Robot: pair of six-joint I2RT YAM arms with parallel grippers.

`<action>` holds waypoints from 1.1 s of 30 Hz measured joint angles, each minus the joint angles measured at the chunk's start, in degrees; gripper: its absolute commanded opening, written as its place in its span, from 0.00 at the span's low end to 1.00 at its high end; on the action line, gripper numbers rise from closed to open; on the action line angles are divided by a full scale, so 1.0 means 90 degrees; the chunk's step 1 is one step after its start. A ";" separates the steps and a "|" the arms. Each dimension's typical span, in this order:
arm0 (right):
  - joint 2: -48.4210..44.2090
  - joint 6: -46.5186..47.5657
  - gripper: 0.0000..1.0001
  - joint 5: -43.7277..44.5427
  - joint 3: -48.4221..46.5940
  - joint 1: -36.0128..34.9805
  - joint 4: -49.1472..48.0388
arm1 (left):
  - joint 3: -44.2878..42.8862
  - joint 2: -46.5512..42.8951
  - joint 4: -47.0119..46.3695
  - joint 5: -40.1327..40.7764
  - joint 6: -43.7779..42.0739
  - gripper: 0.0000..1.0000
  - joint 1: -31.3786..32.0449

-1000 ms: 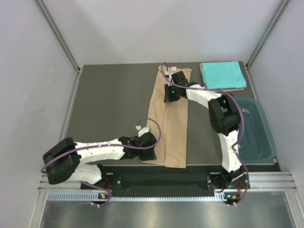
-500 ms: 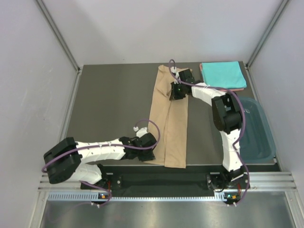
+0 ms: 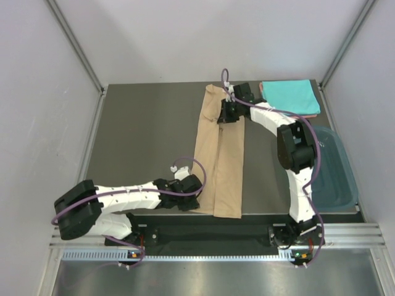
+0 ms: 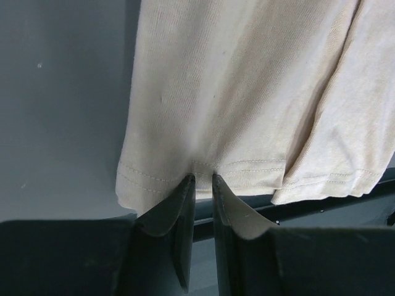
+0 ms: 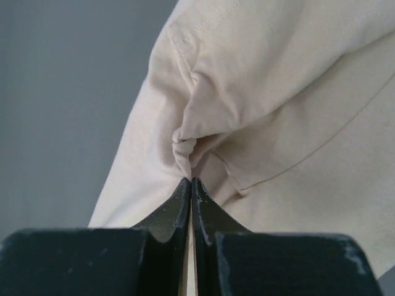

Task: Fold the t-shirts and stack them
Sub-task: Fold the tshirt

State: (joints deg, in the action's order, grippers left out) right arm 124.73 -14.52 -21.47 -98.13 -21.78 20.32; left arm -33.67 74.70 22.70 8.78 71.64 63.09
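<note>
The tan t-shirt (image 3: 226, 163) lies as a long narrow strip down the middle of the table, folded lengthwise. My left gripper (image 3: 197, 196) is at its near hem, with the jaws slightly apart just over the hem. My right gripper (image 3: 224, 114) is at the far end and is shut on a small bunched pinch of the tan cloth (image 5: 191, 180). The turquoise t-shirt (image 3: 289, 96) lies folded at the back right on top of the salmon-pink one, of which only a thin edge (image 3: 303, 116) shows.
A dark teal plastic tub (image 3: 338, 168) stands at the table's right edge. The table's front edge (image 4: 321, 200) runs just below the tan hem. Grey walls close in the left, right and back sides.
My right gripper has moved towards the far end of the tan shirt, drawing the cloth with it. My left gripper has stayed at the near hem, shifting only slightly.
</note>
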 measured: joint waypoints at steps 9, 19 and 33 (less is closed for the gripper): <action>0.0211 -0.0138 0.00 -0.0129 -0.0279 0.0012 0.0180 | 0.0005 -0.0036 0.0056 0.0080 0.0049 0.24 0.0061; 0.0355 -0.0228 0.00 -0.0126 -0.0279 0.0036 0.0272 | -0.0619 -0.0425 0.0512 0.0461 -0.0821 0.26 0.0724; 0.0355 -0.0245 0.00 -0.0148 -0.0279 0.0053 0.0267 | -0.2317 0.1814 0.0872 0.1484 -0.1773 0.23 0.1853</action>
State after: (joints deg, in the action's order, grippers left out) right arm 127.92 -16.73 -22.81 -100.64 -21.30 22.72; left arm -54.52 91.02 30.55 22.13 55.68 79.77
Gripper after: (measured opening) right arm 0.006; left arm 0.229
